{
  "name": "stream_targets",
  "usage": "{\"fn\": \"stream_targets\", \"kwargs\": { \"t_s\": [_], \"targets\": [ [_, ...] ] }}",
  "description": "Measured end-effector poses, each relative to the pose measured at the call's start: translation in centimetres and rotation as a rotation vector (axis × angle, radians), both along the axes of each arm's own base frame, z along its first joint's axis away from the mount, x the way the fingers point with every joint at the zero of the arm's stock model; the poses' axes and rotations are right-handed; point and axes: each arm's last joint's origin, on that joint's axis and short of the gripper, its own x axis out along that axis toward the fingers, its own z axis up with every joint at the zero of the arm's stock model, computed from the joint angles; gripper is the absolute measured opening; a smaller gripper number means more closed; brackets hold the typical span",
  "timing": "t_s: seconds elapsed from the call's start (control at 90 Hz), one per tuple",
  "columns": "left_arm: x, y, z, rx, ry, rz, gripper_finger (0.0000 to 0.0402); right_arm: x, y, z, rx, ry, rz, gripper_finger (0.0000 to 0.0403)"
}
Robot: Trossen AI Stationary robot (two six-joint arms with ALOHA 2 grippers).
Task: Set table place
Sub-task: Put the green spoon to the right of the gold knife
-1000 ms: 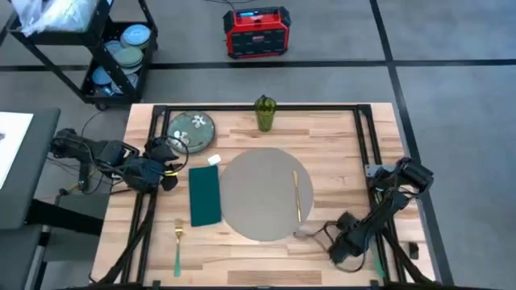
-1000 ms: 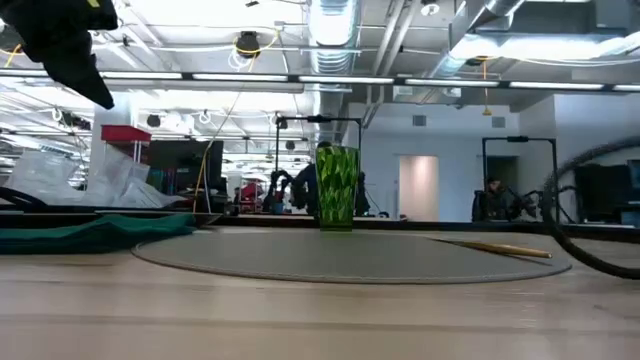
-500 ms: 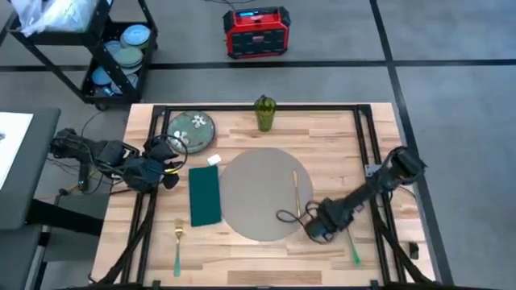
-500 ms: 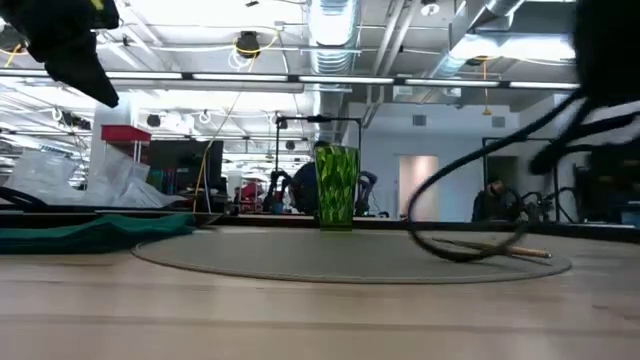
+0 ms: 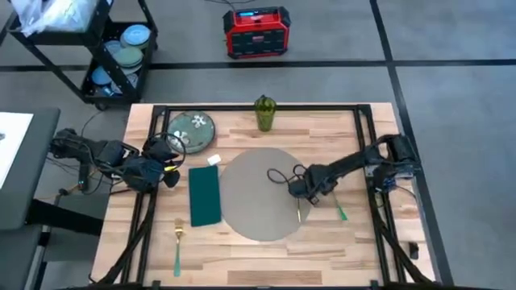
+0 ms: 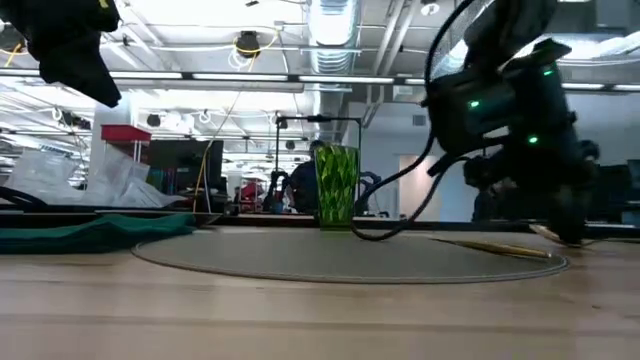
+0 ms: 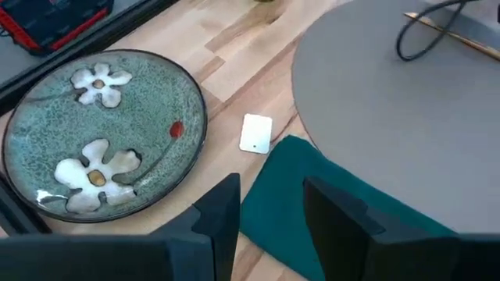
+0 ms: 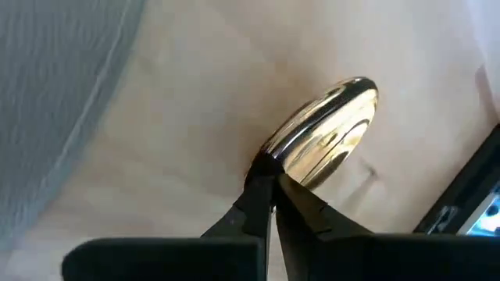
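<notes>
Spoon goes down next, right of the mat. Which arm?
Right. The right gripper is shut on the spoon at the placemat's right edge. The left gripper is open, far across by the plate and napkin.

Overhead, table-level, two wrist close-ups

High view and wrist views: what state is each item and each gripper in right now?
placemat: lying flat, gold utensil on it.
glass: upright.
plate: lying flat, bare.
napkin: lying flat beside the placemat.
fork: lying flat, apart from both grippers.
spoon: gripped at its neck.
right gripper: fingers shut on the spoon.
left gripper: fingers open, empty.
</notes>
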Motion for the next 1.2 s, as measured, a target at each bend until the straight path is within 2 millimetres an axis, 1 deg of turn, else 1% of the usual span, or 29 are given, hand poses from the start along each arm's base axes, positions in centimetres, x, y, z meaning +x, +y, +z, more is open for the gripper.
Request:
{"fn": "stream_targets", "kwargs": {
  "t_s": [0.111,0.256,0.411,0.511,0.633,0.811,0.956,1.078,1.133,1.2],
  "targets": [
    [0.0,0.0,0.0,0.003,0.002,0.001,0.0123,1.2,-1.4,0.6,-0.017,-0.039,0.043,0.0000],
    [0.1,0.0,0.0,0.008,0.010,-0.003,0.0123,2.4,-3.2,1.2,-0.050,-0.110,-0.016,0.0000],
    [0.1,0.0,0.0,0.009,0.011,-0.005,0.0123,3.1,-4.0,1.7,-0.062,-0.145,-0.046,0.0003],
    [0.1,0.0,0.0,0.011,0.012,-0.006,0.0123,3.4,-4.2,1.9,-0.069,-0.161,-0.055,0.0018],
    [0.1,0.0,0.0,0.014,0.015,-0.010,0.0123,3.6,-4.4,2.3,-0.070,-0.169,-0.067,0.0056],
    [0.1,0.0,-0.1,0.029,0.028,-0.029,0.0123,3.4,-4.5,3.4,-0.082,-0.156,-0.107,0.0115],
    [0.1,0.0,-0.1,0.048,0.045,-0.053,0.0123,2.8,-4.0,5.4,-0.098,-0.198,-0.133,0.0152],
    [0.1,0.0,-0.1,0.059,0.050,-0.059,0.0123,2.3,-3.0,6.7,-0.124,-0.274,-0.153,0.0163],
    [0.1,0.0,-0.1,0.059,0.050,-0.058,0.0123,2.0,-2.4,6.5,-0.138,-0.294,-0.163,0.0162],
    [0.1,0.0,0.0,0.057,0.046,-0.053,0.0123,1.6,-1.6,5.8,-0.130,-0.300,-0.169,0.0158]
  ]
}}
